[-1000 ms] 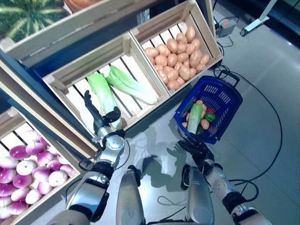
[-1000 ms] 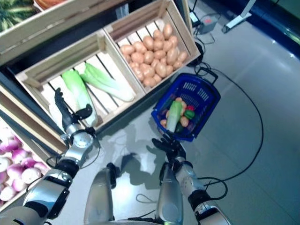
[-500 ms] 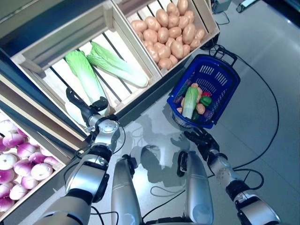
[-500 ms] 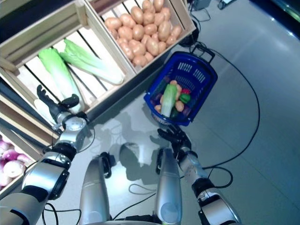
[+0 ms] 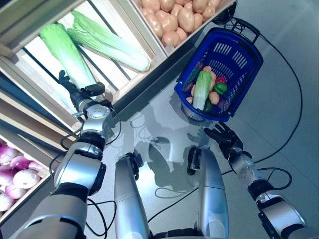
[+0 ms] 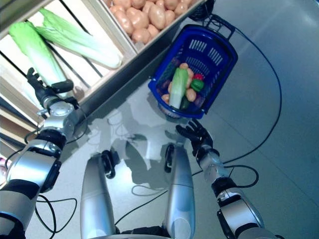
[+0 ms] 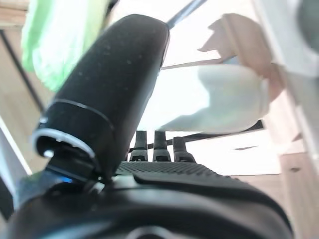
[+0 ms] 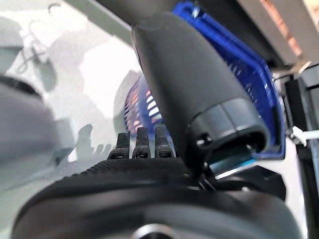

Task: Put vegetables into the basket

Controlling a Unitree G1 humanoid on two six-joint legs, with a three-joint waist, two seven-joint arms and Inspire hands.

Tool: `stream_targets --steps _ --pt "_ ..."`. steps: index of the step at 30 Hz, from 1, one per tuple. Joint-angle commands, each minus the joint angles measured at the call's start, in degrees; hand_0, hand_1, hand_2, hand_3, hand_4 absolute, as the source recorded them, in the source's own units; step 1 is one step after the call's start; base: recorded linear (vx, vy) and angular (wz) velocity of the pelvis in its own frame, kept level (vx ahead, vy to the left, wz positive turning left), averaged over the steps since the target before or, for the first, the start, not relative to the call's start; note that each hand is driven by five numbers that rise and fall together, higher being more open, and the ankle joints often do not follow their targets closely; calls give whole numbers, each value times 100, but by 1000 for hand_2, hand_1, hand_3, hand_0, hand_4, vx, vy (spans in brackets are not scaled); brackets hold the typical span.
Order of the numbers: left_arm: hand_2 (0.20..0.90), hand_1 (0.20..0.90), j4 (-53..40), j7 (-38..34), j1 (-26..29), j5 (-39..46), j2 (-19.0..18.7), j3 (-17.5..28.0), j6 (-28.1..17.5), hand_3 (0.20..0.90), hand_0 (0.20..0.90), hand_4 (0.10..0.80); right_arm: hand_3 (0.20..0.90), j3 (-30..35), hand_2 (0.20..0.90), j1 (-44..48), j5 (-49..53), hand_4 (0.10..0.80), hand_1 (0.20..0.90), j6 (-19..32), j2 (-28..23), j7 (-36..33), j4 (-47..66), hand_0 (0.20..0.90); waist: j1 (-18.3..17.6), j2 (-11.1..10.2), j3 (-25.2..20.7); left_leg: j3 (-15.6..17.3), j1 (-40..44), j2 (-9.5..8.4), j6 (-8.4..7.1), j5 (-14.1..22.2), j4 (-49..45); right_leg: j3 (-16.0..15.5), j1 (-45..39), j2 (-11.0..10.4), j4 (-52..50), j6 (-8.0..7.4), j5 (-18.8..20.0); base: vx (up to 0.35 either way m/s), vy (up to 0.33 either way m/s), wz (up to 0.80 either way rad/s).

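A blue basket stands on the floor below the crates, holding a cabbage, a green pepper and potatoes. Two more cabbages lie in a wooden crate. My left hand is open at that crate's front edge, fingers straight beside the nearer cabbage's white base. My right hand is open with spread fingers, just in front of the basket and apart from it, holding nothing.
A crate of potatoes sits behind the basket. Purple-white onions fill a lower crate at the left. A black cable curves over the grey floor to the right of the basket.
The whole picture has shifted, so the camera has moved. Both hands stay open and have moved lower by the crate and the basket.
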State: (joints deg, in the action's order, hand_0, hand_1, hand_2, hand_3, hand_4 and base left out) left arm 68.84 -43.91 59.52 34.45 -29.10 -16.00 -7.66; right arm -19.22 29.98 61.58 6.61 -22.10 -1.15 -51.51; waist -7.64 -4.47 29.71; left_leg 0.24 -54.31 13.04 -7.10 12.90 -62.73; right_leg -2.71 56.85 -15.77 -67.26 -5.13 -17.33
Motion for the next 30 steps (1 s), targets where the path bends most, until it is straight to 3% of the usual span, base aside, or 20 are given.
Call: stream_targets --steps 1,15,16,18,30 --pt "900 900 117 322 572 320 -493 -290 -19 900 900 800 900 162 900 69 345 800 900 273 -223 149 171 900 -14 82 -134 230 359 184 56 1130 -510 93 -477 -110 92 -92 -347 -16 7 -5" --pt "900 900 748 775 866 980 -659 -430 757 900 900 800 900 259 900 291 785 800 900 286 -373 121 114 900 -44 88 -52 197 -133 270 96 1248 -969 73 -25 -222 -285 -80 -403 -23 2 -3" --pt "858 858 810 928 804 1081 -630 -413 705 858 858 772 900 288 900 315 802 800 900 302 -359 81 122 900 -34 103 -59 203 -83 241 103 1248 -933 59 -71 -227 -256 -74 -408 -6 0 -8" --pt "300 300 817 1082 738 1274 -641 -385 629 300 300 400 900 313 900 354 822 800 900 325 -369 111 86 900 -27 115 -61 217 -21 242 102 1250 -904 52 -130 -228 -227 -73 -411 -1 0 -3" --pt "300 300 732 1189 508 1227 -838 -161 431 300 300 400 900 462 900 323 847 800 900 392 -474 92 183 900 -11 159 -187 353 497 296 105 1175 -494 -3 -611 -223 114 -34 -409 12 7 1"
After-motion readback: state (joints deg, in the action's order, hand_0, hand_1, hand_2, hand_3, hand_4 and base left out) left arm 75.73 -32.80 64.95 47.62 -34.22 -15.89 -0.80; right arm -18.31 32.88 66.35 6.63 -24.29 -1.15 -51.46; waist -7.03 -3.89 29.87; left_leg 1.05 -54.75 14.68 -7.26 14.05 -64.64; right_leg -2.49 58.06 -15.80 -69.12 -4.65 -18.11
